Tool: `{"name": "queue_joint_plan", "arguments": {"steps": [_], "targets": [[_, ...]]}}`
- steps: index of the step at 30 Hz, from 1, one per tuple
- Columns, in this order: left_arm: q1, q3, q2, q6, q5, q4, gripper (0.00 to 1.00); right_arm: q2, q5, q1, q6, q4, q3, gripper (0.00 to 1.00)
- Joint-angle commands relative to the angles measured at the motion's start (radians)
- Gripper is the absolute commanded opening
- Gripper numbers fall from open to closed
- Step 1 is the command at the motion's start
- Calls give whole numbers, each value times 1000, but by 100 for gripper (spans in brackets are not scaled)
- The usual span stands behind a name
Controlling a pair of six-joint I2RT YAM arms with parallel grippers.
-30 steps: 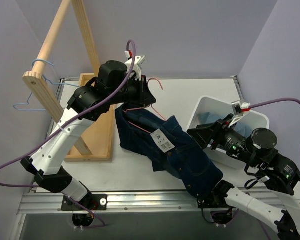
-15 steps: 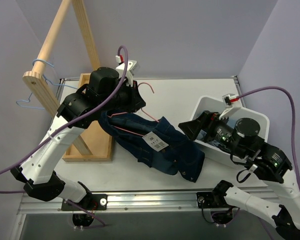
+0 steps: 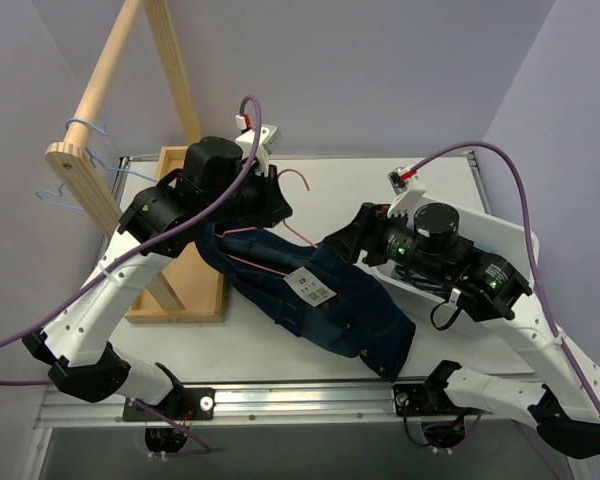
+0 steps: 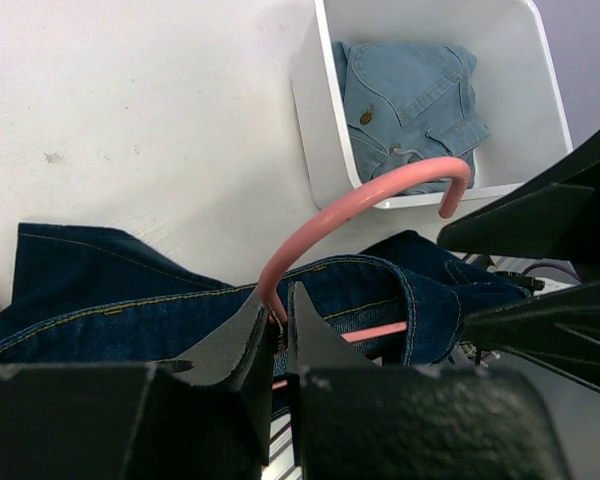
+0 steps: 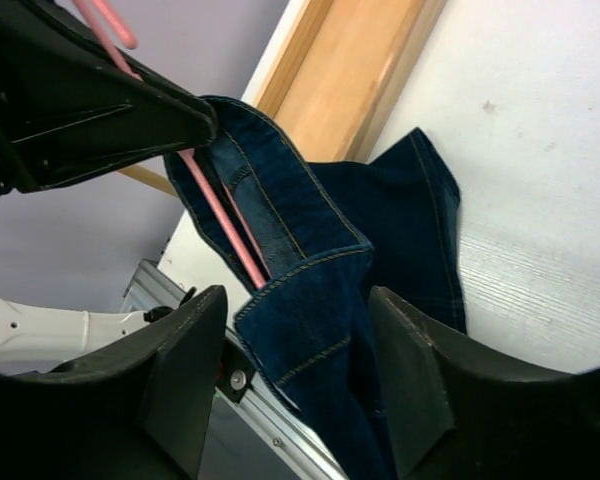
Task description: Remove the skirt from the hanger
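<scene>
Two arms meet high over the table (image 3: 380, 190). From above, the dark blue skirt (image 3: 320, 300) hangs there, its top lifted by the left gripper (image 3: 278, 205), which leans in from the left. Its wrist view shows fingers (image 4: 235, 350) pinching the pink hanger (image 4: 370, 190) tight by the neck. The right wrist view shows the right gripper (image 5: 295, 380) spread wide around the waistband (image 5: 310, 265), holding nothing. It should bite the band, then pull sideways.
</scene>
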Motion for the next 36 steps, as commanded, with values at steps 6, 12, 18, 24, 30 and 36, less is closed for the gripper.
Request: {"name": "queue_joint_plan", "arguments": {"steps": [6,12,18,24,30,36], "targets": [[-4,48,-2,2,4,56,2,51,0,83,-3,63,20,51],[-7,50,-4,5,-1,51,2,47,23,91,-1,72,8,41],[-9,56,-4,2,4,50,2,53,20,93,2,76,19,27],[-9,50,-7,2,4,51,2,53,26,96,10,72,5,13],[-9,33,-14,2,2,59,2,38,52,97,22,66,5,0],[-9,35,-16,18,-22,47,2,-33,95,103,46,53,4,0]]}}
